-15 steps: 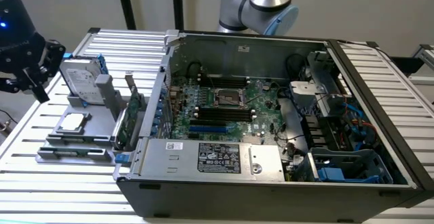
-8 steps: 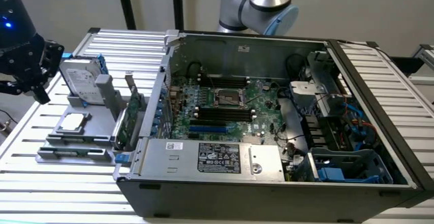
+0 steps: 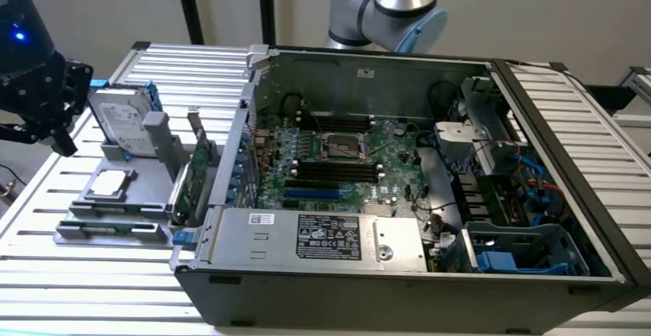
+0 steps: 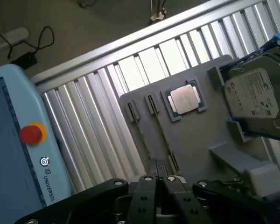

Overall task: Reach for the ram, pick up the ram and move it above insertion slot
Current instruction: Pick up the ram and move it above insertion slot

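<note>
at 10 o'clock from the tray [image 3: 137,191] in the exterior view, the gripper [image 4: 157,167] hangs with jaws clenched on nothing, well apart from the ram [image 3: 112,228], which sits at the tray's 6 o'clock edge. the reach looks barely begun; grasp, lift and carry to the slot [image 3: 331,170] are not yet done.

I see open computer case [image 3: 407,283] on slatted table [image 3: 81,283], motherboard [image 3: 336,161] exposed | hard drive [image 3: 120,119] upright in grey fixture [image 3: 142,199], exterior view's left | processor chip [image 4: 185,99] flat on it | pendant [image 4: 14,154], red button [image 4: 31,133]
</note>
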`<action>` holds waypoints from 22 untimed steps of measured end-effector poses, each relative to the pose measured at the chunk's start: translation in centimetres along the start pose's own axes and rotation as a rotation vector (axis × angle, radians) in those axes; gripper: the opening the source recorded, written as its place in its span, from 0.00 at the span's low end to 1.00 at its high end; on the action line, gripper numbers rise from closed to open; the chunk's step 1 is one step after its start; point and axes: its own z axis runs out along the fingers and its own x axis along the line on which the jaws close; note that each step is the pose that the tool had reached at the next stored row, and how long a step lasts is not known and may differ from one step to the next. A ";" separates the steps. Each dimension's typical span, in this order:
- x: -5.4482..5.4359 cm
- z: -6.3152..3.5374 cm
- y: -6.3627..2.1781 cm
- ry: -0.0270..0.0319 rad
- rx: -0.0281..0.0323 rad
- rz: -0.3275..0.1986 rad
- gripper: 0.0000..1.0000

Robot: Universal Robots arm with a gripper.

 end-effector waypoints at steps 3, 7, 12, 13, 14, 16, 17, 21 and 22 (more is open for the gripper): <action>0.0 0.01 -0.01 -0.0083 0.0017 -0.042 0.11; 0.0 0.04 -0.01 -0.0198 0.0042 -0.100 0.11; 0.0 0.09 -0.02 -0.0336 0.0061 -0.172 0.11; 0.0 0.10 -0.01 -0.0361 0.0066 -0.187 0.11; 0.0 0.12 -0.01 -0.0385 0.0071 -0.202 0.11; 0.0 0.15 -0.02 -0.0425 0.0088 -0.231 0.11; 0.0 0.15 -0.02 -0.0436 0.0099 -0.244 0.11; 0.0 0.15 -0.02 -0.0430 0.0102 -0.260 0.18; 0.0 0.15 -0.02 -0.0429 0.0102 -0.262 0.18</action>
